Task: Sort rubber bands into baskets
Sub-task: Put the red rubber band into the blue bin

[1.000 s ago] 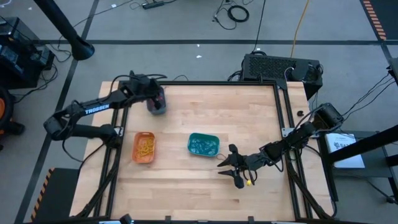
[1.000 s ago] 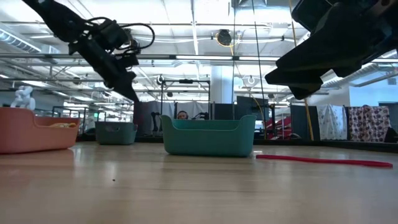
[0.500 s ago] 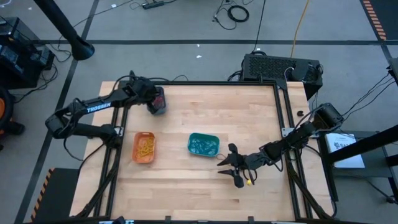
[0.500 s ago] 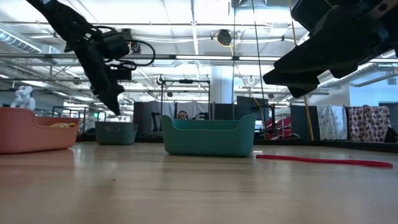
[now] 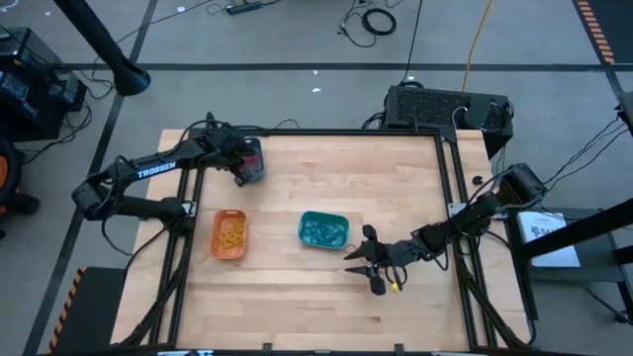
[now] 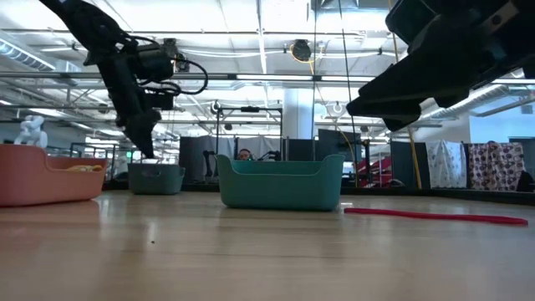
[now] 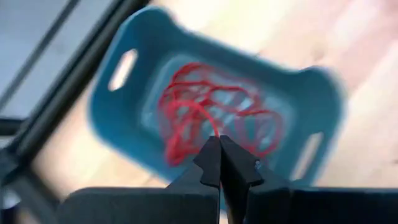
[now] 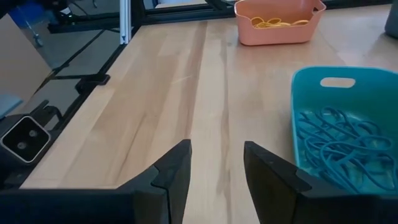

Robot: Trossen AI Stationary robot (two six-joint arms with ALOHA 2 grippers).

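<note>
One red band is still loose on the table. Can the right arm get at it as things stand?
Probably yes. The red rubber band lies flat on bare table, and the right gripper, jaws open and empty, hangs close above that side. Nothing visible stands in the way.

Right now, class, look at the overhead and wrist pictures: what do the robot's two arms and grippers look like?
Both arms are dark, jointed and slim. The left arm bears white TROSSEN lettering, and black cables loop near its wrist. The left gripper has two dark, tapered fingers. The right gripper has two dark, broad, angular fingers. A small yellow spot shows by it from above.
</note>
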